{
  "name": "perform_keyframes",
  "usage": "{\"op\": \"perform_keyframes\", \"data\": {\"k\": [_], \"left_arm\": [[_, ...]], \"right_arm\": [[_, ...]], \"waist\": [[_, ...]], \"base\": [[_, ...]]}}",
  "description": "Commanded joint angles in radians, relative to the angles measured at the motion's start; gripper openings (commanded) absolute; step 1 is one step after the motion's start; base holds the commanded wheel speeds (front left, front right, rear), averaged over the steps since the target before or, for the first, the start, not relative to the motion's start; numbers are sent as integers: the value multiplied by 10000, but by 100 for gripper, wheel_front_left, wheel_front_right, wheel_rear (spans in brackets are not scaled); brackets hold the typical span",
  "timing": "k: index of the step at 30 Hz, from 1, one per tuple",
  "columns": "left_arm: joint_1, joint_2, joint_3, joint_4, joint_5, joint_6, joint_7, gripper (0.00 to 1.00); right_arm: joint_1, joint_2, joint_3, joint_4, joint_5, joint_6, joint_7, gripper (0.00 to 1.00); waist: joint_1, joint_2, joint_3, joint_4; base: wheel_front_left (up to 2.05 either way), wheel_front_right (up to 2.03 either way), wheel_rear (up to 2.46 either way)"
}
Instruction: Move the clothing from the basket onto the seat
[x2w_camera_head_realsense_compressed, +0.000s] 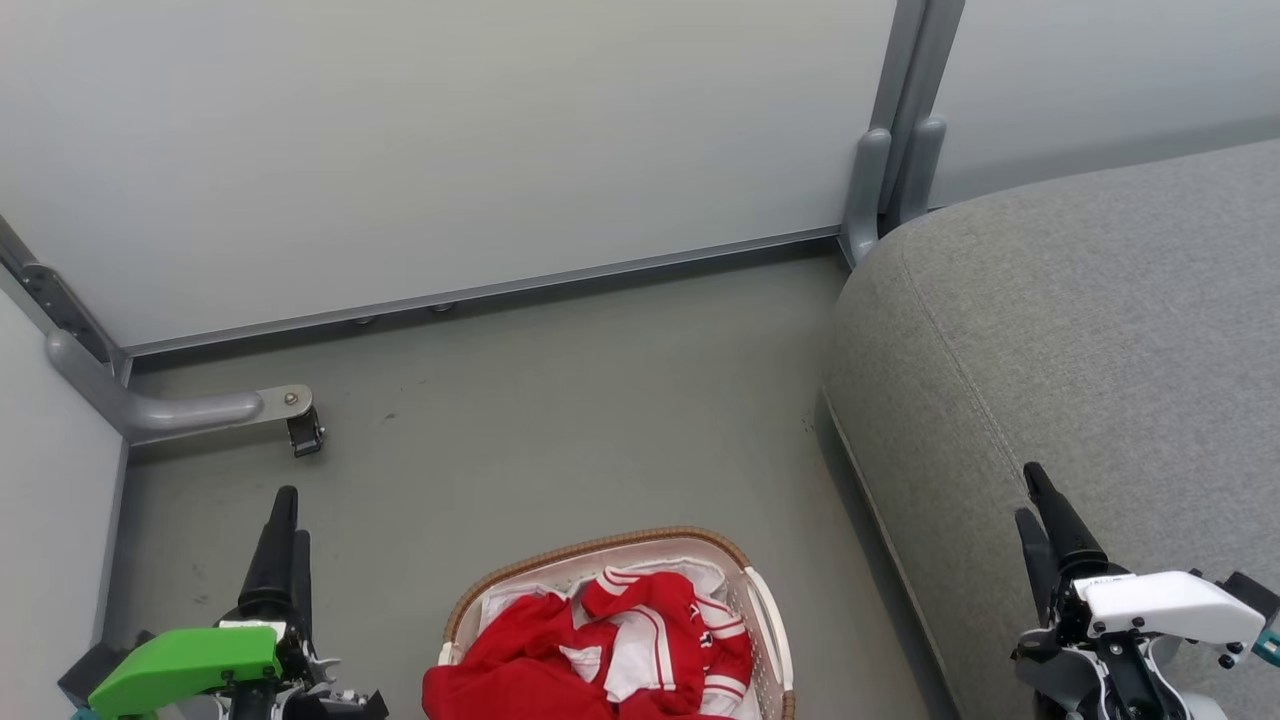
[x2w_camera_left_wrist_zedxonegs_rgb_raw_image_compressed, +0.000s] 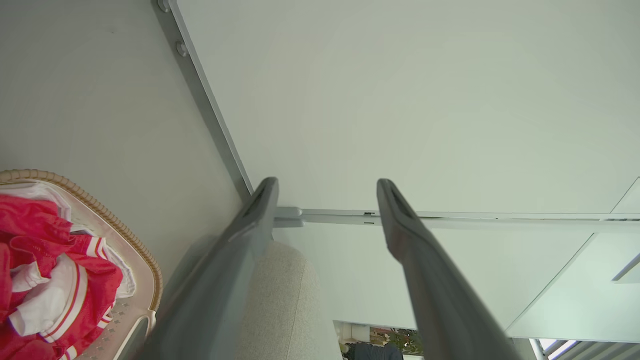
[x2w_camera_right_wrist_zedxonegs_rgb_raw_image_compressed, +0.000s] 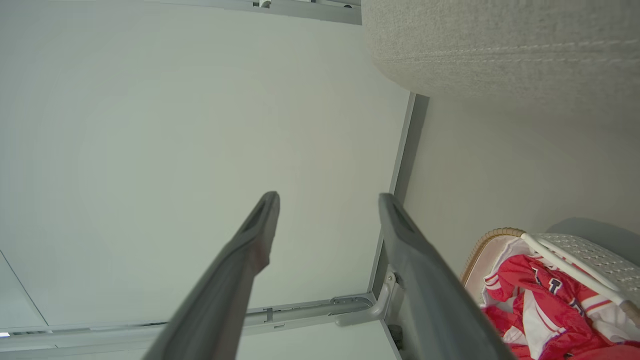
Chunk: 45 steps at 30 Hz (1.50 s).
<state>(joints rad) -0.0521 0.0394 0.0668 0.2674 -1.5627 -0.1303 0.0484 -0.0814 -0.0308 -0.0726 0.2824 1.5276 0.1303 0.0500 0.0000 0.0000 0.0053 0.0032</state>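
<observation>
The basket (x2w_camera_head_realsense_compressed: 600, 545) stands on the floor at the bottom centre of the head view, cream-white with a brown woven rim. The clothing (x2w_camera_head_realsense_compressed: 590, 650), red with white trim, lies bunched inside it. To its right spreads the large grey seat (x2w_camera_head_realsense_compressed: 1080, 330). My left gripper (x2w_camera_head_realsense_compressed: 290, 510) hovers left of the basket, open and empty. My right gripper (x2w_camera_head_realsense_compressed: 1028, 495) hovers over the seat's near edge, open and empty. The left wrist view shows the left gripper (x2w_camera_left_wrist_zedxonegs_rgb_raw_image_compressed: 325, 185) with fingers apart, the basket (x2w_camera_left_wrist_zedxonegs_rgb_raw_image_compressed: 125, 235), the clothing (x2w_camera_left_wrist_zedxonegs_rgb_raw_image_compressed: 45, 260) and the seat (x2w_camera_left_wrist_zedxonegs_rgb_raw_image_compressed: 280, 300). The right wrist view shows the right gripper (x2w_camera_right_wrist_zedxonegs_rgb_raw_image_compressed: 327, 197), the clothing (x2w_camera_right_wrist_zedxonegs_rgb_raw_image_compressed: 530, 295) and the seat (x2w_camera_right_wrist_zedxonegs_rgb_raw_image_compressed: 500, 40).
Pale partition panels (x2w_camera_head_realsense_compressed: 450, 150) with grey metal frames close off the back and left. A metal foot with a small caster (x2w_camera_head_realsense_compressed: 300, 430) juts onto the grey floor (x2w_camera_head_realsense_compressed: 560, 400) at the left. A frame post (x2w_camera_head_realsense_compressed: 890, 170) stands at the seat's far corner.
</observation>
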Motion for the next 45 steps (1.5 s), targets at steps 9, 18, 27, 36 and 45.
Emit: {"op": "perform_keyframes", "data": {"k": [9,18,27,36,45], "left_arm": [[-28,55,-33,-723,1546,-1,-479,100],[77,67,-126,-1113,3557,84,-830,100],[341,76,-441,-1379,5462,471,-1143,100],[512,86,-695,-1396,7225,643,-1435,100],[693,95,-697,-1340,8290,694,-1699,100]], "right_arm": [[-62,-99,73,-789,-1954,3,-484,100],[17,-117,279,-1104,-3725,3,-838,100],[44,-129,597,-935,-5083,3,-1152,100],[90,-143,798,-1006,-6412,3,-1452,100],[107,-157,1037,-915,-7499,4,-1715,100]], "waist": [[0,0,28,48],[0,0,56,93],[0,0,73,125],[0,0,82,160],[0,0,85,190]], "base": [[0,0,0],[0,0,0],[0,0,0],[0,0,0],[0,0,0]]}}
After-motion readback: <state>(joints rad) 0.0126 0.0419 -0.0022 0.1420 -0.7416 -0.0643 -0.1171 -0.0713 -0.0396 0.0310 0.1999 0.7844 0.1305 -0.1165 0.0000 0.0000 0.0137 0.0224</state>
